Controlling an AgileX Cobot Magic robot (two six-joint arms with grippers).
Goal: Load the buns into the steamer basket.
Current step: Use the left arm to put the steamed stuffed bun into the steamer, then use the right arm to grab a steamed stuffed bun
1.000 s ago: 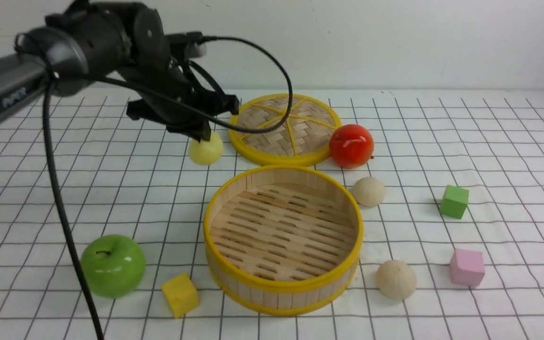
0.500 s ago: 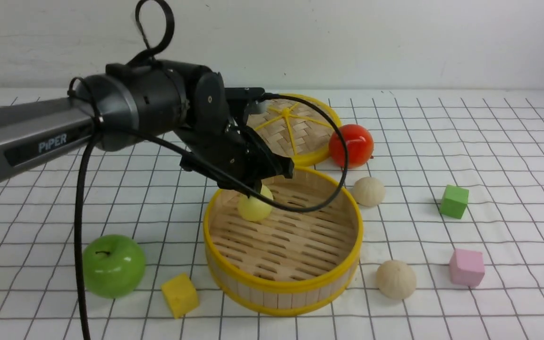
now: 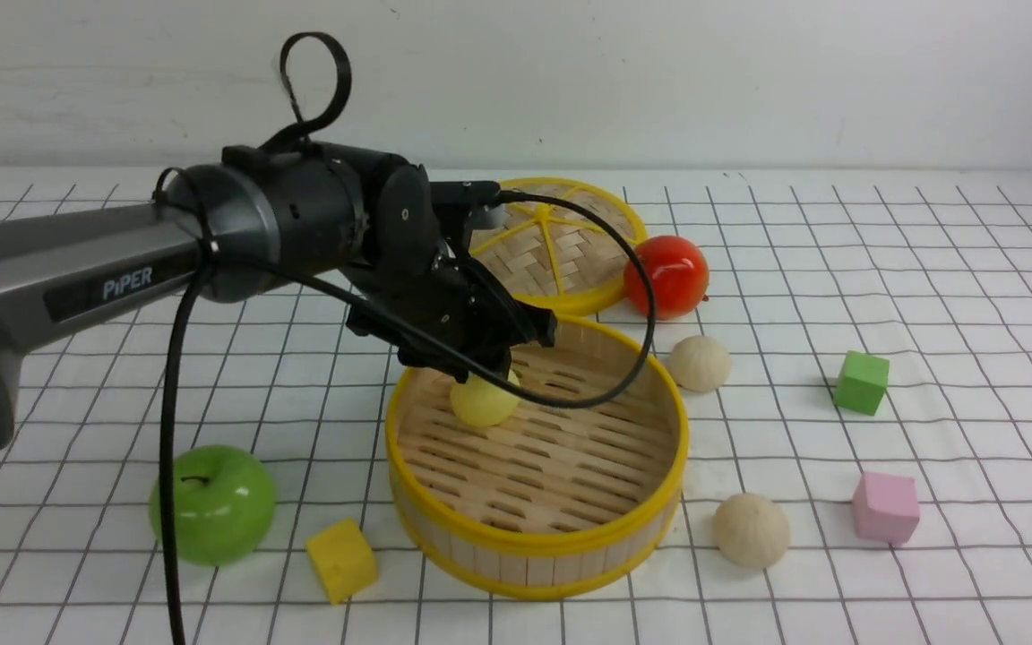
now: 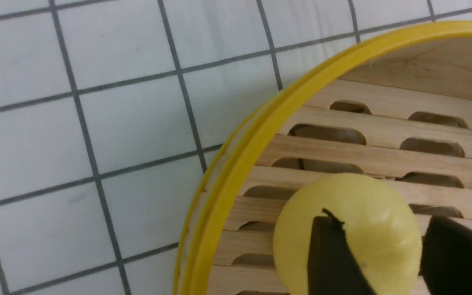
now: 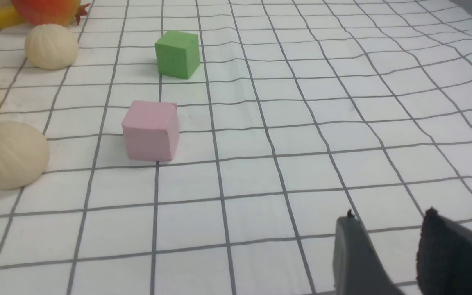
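Note:
The steamer basket (image 3: 534,539) stands at the table's middle, its yellow rim (image 4: 236,172) close in the left wrist view. The pale yellow bun (image 3: 483,403) (image 4: 367,196) lies on the slotted floor near the far left wall. My left gripper (image 3: 496,365) (image 4: 377,219) hovers just above it, open, fingers astride the bun's top. Two beige buns lie on the cloth right of the basket: one (image 3: 700,363) (image 5: 51,46) farther back, one (image 3: 752,530) (image 5: 8,155) nearer. My right gripper (image 5: 387,215) is open over bare cloth and is out of the front view.
A woven lid (image 3: 570,242) lies behind the basket with a red pomegranate (image 3: 666,276) at its right. A green apple (image 3: 214,504) and a yellow cube (image 3: 341,559) sit front left. A green cube (image 3: 862,382) and a pink cube (image 3: 885,508) sit at the right.
My left arm carried the yellow bun from beside the lid into the basket and lowered it to the floor. Its jaws have parted. The right gripper has not moved.

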